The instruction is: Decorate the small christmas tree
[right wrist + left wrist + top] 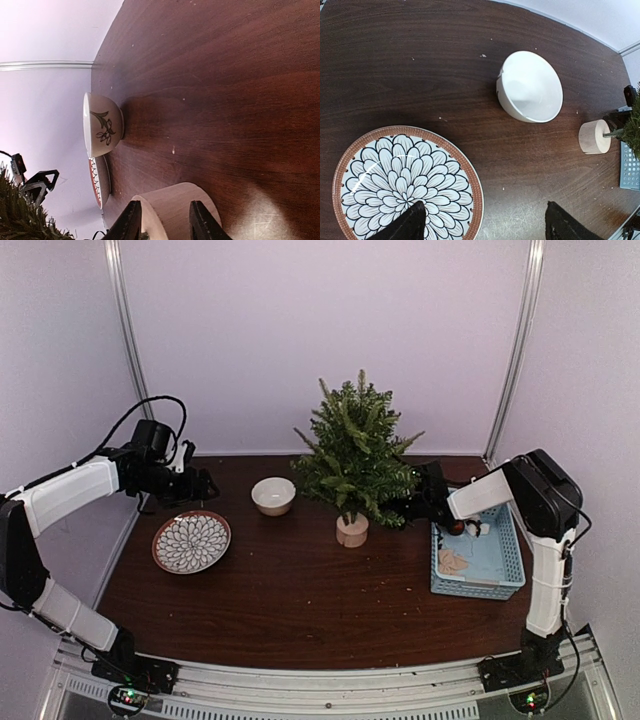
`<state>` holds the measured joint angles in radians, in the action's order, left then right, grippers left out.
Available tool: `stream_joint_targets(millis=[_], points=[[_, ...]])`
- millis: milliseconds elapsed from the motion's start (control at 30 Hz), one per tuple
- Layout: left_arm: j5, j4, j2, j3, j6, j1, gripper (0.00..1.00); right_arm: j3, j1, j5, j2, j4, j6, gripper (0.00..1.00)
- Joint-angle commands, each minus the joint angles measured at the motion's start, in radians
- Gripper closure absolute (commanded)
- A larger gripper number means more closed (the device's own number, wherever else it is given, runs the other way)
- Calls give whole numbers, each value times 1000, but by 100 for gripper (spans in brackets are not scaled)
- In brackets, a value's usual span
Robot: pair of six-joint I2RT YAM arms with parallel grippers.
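The small christmas tree (355,452) stands mid-table on its pale wooden stump (351,530). My right gripper (418,504) is low at the tree's right side, among the bottom branches. In the right wrist view its fingers (131,222) stand apart with nothing between them, and the stump (172,207) is close in front. Green needles (20,215) show at the lower left of that view. My left gripper (203,486) hovers over the far edge of the flower-patterned plate (191,541). It is open and empty (485,227).
A white bowl (273,495) sits left of the tree and shows in the left wrist view (530,87). A blue basket (505,558) at the right holds a few small ornaments (453,562). The plate (405,185) lies under my left fingers.
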<state>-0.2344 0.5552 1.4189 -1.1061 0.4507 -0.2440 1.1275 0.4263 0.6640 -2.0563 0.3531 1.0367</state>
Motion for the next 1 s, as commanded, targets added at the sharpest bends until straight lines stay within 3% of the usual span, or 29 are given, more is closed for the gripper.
stream_joint_targets(millis=[0, 467, 967], points=[[14, -13, -5, 8, -9, -3, 18, 10, 27, 46, -28, 95, 16, 63], [39, -1, -22, 32, -6, -3, 18, -11, 67, 89, -69, 115, 12, 70], [34, 8, -112, 122, 32, -2, 18, -77, 198, 113, -83, 211, 43, 73]])
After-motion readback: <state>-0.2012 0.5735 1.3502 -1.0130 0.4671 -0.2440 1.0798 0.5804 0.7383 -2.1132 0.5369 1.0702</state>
